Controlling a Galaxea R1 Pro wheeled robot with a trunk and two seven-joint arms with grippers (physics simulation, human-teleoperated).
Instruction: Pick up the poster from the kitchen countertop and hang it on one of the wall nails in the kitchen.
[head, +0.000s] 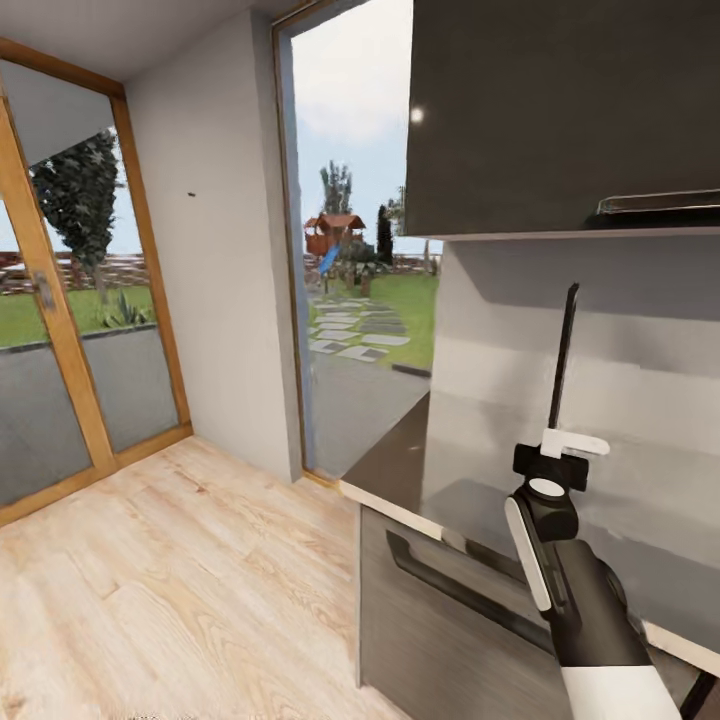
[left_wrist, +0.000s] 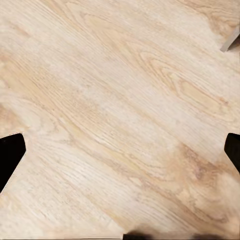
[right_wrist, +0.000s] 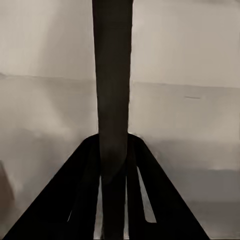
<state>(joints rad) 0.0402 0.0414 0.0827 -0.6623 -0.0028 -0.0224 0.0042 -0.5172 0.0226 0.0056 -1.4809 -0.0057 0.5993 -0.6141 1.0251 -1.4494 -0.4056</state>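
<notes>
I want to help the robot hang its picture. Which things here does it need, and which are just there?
Needed:
poster, seen edge-on, held in right gripper
wall nail
kitchen countertop

Just there:
glass door
wall cabinet
drawer handle
wooden floor

The poster (head: 563, 355) stands edge-on, artwork unseen; the right gripper (head: 560, 448) hides its lower edge

Your right arm (head: 590, 620) rises from the lower right of the head view, forearm angled up and slightly left, wrist straight. Your right end effector (head: 562, 447) points upward with its fingers (right_wrist: 82, 200) clamped on a thin dark panel held edge-on and upright. Your left end effector (left_wrist: 120, 150) faces straight down, fingertips (left_wrist: 10, 152) spread wide apart.
</notes>
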